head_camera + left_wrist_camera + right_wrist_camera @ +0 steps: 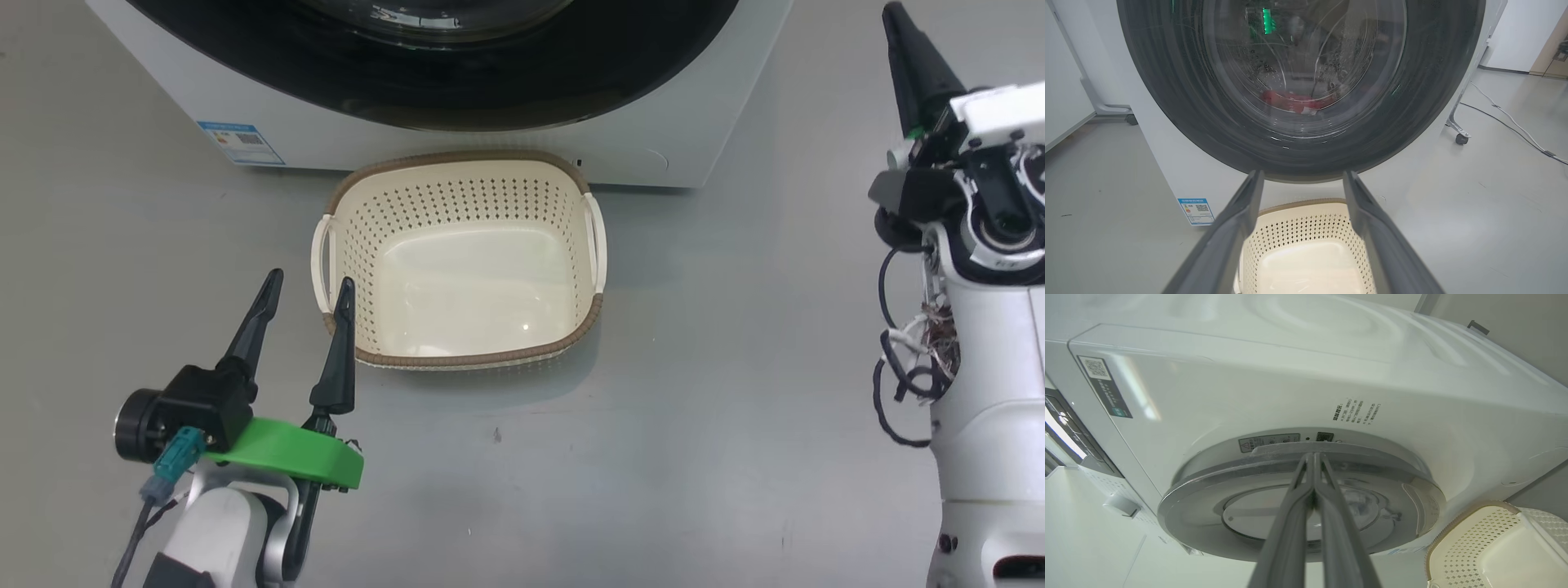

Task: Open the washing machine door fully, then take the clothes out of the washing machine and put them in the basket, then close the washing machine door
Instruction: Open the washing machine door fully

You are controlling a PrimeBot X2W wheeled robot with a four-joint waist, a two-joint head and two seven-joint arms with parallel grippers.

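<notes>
1. The washing machine door (1167,102) sits closed on the washing machine (490,147). The clothes (1290,101) therefore lie behind its glass, ahead of and above the left gripper (312,279), as a red heap low in the drum.
2. The basket (457,157) stands on the floor under the door, probably so garments have only a short way to drop. It is empty. The left gripper hangs just beside the basket's near corner, jaws spread wide with nothing between them.
3. The right gripper (1314,455) is raised, its fingers pressed together and holding nothing. Its tips aim at the door's rim, which I judge to be a stance for prising the door outward.
4. I cannot tell whether those tips touch the rim.
5. The head view cuts off the top of the door, reflections blur the glass so I cannot count the garments, and I cannot make out any latch.
</notes>
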